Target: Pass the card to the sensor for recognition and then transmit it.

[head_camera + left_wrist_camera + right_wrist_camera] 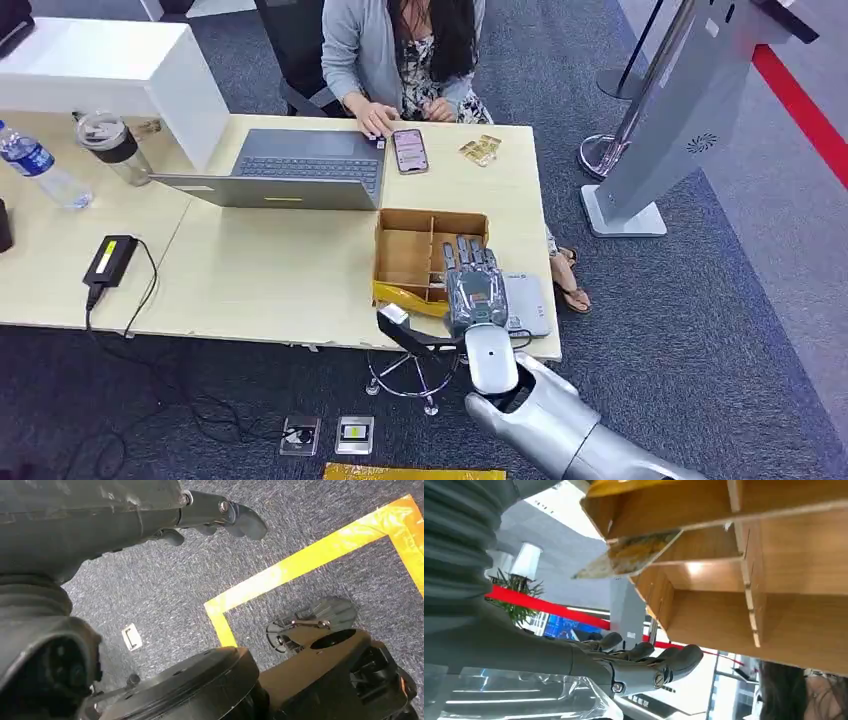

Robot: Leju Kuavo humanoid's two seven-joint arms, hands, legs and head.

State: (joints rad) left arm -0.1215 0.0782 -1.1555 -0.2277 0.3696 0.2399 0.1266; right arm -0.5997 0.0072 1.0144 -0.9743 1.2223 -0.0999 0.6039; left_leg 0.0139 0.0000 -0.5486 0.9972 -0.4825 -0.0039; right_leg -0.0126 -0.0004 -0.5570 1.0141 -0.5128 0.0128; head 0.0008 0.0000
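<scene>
partly hidden card (634, 555) behind right hand (474, 285)

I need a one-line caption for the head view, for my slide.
Right robot hand reaches over a wooden divided box on the desk, while a seated person is beside a laptop.

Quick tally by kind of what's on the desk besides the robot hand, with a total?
Laptop: 1
Phone: 1
Water bottle: 1
Lidded jar: 1
Power adapter: 1
Divided cardboard box: 1
Grey sensor pad: 1
Gold packet cluster: 1
Total: 8
</scene>
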